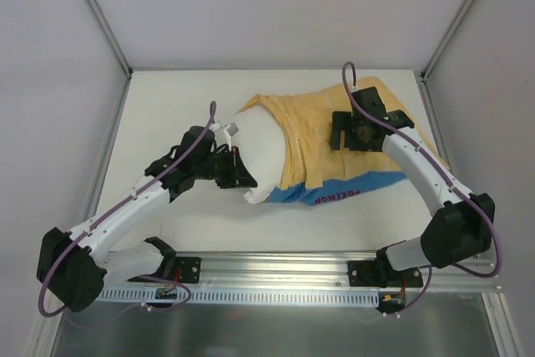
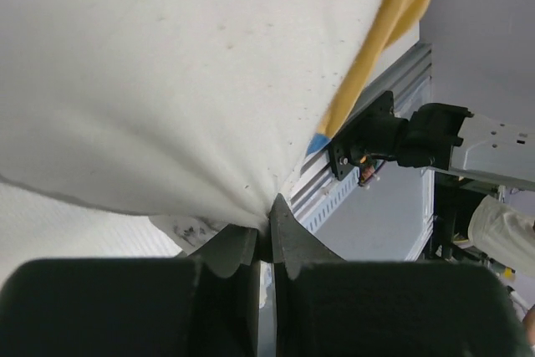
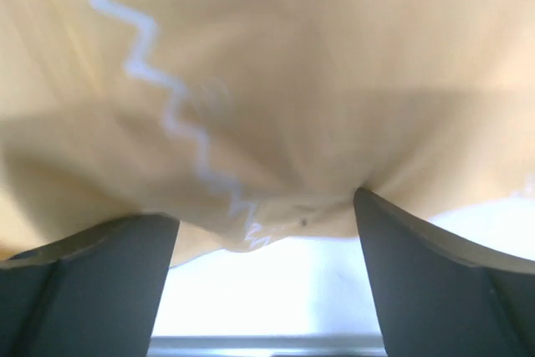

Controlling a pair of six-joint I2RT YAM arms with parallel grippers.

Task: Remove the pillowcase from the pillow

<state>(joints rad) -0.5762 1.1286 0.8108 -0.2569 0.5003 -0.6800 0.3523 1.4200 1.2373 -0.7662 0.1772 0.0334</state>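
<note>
The white pillow point(image 1: 261, 155) lies mid-table with its left half bare. The yellow-orange pillowcase point(image 1: 334, 152) covers its right half, a blue edge with red lettering point(image 1: 347, 191) showing at the front. My left gripper point(image 1: 242, 175) is at the pillow's near left corner. In the left wrist view it point(image 2: 269, 227) is shut on a pinch of the pillow point(image 2: 184, 81), beside a small printed tag point(image 2: 191, 228). My right gripper point(image 1: 345, 133) is moving above the pillowcase. Its jaws point(image 3: 263, 223) stand wide open, with a fold of the yellow fabric point(image 3: 292, 81) hanging between the fingers.
An aluminium rail point(image 1: 284, 269) with both arm bases runs along the near table edge. White walls and metal posts point(image 1: 100, 14) close in the back and sides. The right arm's base point(image 2: 376, 131) shows in the left wrist view.
</note>
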